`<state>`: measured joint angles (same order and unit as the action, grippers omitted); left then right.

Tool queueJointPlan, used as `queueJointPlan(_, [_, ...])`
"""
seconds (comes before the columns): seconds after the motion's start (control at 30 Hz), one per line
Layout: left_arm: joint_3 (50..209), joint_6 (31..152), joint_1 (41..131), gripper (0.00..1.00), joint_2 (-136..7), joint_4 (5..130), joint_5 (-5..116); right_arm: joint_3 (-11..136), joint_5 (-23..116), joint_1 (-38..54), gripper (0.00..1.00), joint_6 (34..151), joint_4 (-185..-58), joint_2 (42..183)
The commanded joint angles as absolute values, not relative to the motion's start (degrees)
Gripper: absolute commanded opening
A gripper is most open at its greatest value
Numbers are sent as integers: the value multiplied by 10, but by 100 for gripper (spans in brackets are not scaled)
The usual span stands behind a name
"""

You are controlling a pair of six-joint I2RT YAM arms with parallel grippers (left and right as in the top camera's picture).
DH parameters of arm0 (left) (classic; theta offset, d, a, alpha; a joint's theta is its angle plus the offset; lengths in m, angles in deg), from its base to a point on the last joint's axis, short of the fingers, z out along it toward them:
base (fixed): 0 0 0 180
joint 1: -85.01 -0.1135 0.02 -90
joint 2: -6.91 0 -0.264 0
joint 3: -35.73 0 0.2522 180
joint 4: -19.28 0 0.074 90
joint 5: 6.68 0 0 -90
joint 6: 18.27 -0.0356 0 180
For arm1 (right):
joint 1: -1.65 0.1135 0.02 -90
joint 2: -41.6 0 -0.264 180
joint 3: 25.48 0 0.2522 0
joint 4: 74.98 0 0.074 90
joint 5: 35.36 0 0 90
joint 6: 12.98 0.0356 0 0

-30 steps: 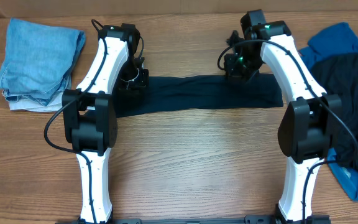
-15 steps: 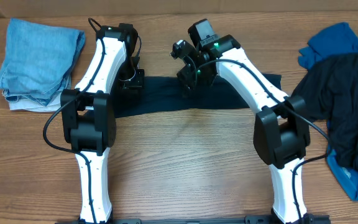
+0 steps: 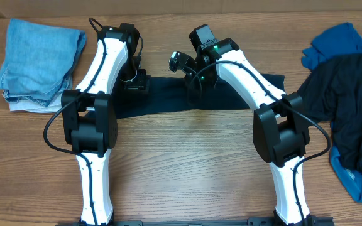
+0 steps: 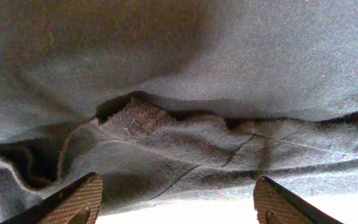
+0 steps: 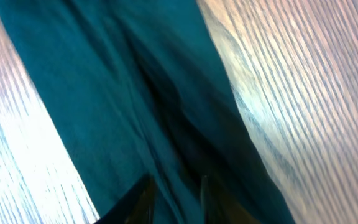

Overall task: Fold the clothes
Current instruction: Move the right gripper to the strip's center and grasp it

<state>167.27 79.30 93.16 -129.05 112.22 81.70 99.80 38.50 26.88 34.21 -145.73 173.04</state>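
Right gripper swung left over shirt (partly hidden).

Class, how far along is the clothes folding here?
Done: the navy garment lies folded into a long strip. In hand: left pincer open over its left end, right pincer near its middle. Remaining: the dark and bright blue heap at right lies unfolded.

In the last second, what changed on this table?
The right gripper swung left along the dark folded shirt, from its right end to near the middle. The left gripper opened over the shirt's left end. The shirt, pale blue stack and heap of clothes stayed put.
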Motion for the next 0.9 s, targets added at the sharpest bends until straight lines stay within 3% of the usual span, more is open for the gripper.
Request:
queueJointPlan(0.0, [1669,795,927,82,-1276,1120,818,996,365,271,23,317,-1457,1734])
queueJointPlan(0.07, [1669,795,927,82,-1276,1120,818,996,361,271,24,317,-1456,1734])
queueJointPlan(0.1, [1669,795,927,80,-1276,1120,818,995,350,271,30,317,-1453,1735])
queueJointPlan(0.17, [1669,795,927,70,-1276,1120,818,994,344,271,32,317,-1447,1735])
queueJointPlan(0.27, [1669,797,926,13,-1276,1120,818,991,344,271,34,317,-1442,1736])
queueJointPlan(0.3, [1670,800,925,4,-1276,1120,818,988,344,271,34,317,-1439,1736])
queueJointPlan(0.6, [1674,801,921,7,-1276,1101,788,904,344,271,36,317,-1336,1736])
queueJointPlan(0.63, [1674,801,921,7,-1276,1101,788,901,344,271,34,317,-1330,1736])
queueJointPlan(0.73, [1674,801,920,8,-1276,1101,788,900,344,271,4,318,-1327,1736])
queueJointPlan(0.87, [1674,801,920,9,-1276,1101,789,911,344,271,4,337,-1377,1728])
